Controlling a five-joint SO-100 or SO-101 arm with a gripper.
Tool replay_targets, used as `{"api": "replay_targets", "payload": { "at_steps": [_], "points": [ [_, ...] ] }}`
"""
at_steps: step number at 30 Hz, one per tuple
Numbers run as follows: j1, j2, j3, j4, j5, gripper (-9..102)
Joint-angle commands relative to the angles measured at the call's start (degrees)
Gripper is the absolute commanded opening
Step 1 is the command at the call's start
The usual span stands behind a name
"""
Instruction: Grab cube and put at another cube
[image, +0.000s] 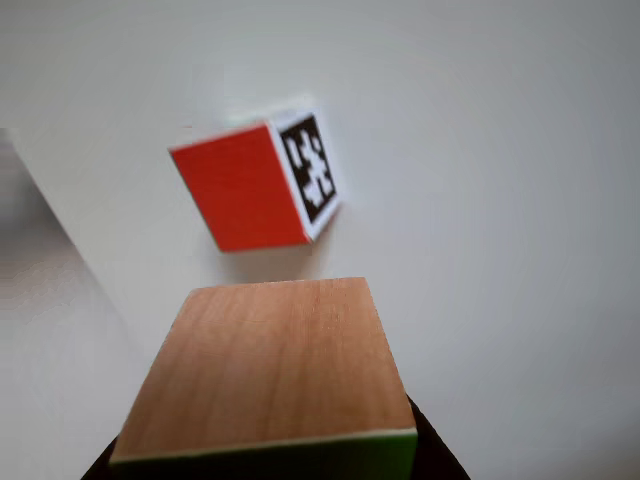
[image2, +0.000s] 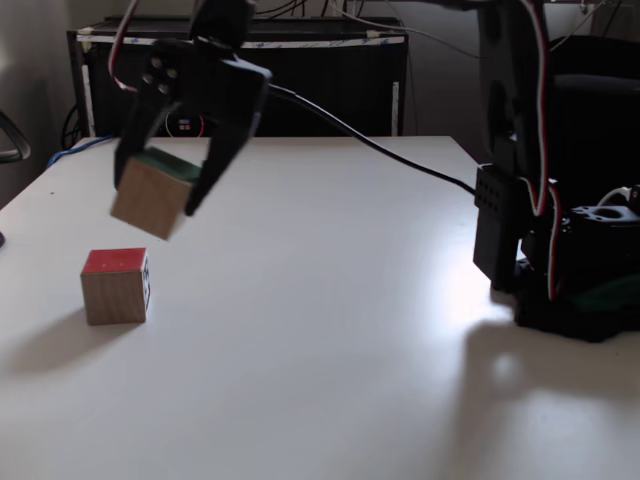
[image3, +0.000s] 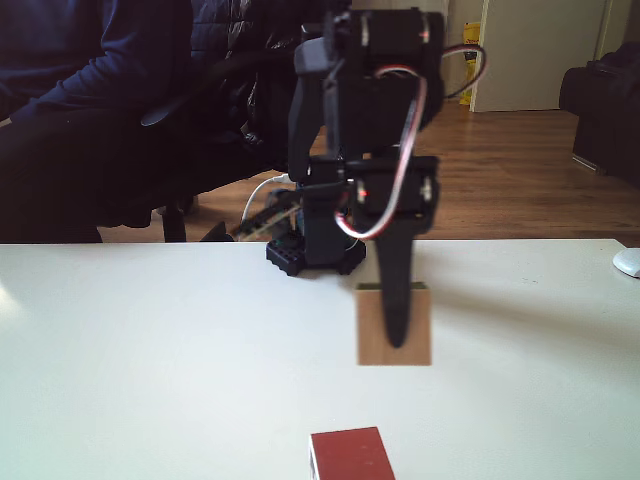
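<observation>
My gripper (image2: 155, 198) is shut on the cube (image2: 148, 203), a light-brown wood-grain block with a green face, and holds it in the air, tilted. One dark finger (image3: 394, 310) crosses the front of the cube (image3: 372, 332). Another cube (image2: 115, 286), red on top with a black-and-white marker on its side, rests on the white table below and slightly left of the held one in a fixed view. The other view has the wooden cube (image: 270, 365) close at the bottom and the red cube (image: 245, 190) beyond it, with a gap between them.
The arm's black base (image2: 575, 285) stands at the table's right side, and a black cable (image2: 380, 150) crosses the table behind. A seated person (image3: 90, 90) is beyond the far edge. A white mouse (image3: 628, 262) lies at the right edge.
</observation>
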Motion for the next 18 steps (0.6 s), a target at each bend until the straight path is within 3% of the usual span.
{"api": "replay_targets", "payload": {
  "at_steps": [1, 10, 18],
  "points": [
    [1.1, -0.2, -5.2, 0.3, 0.4, 13],
    [4.4, -8.3, -12.3, 1.0, -1.4, 13],
    [6.2, -18.6, -25.8, 6.4, -1.7, 13]
  ]
}}
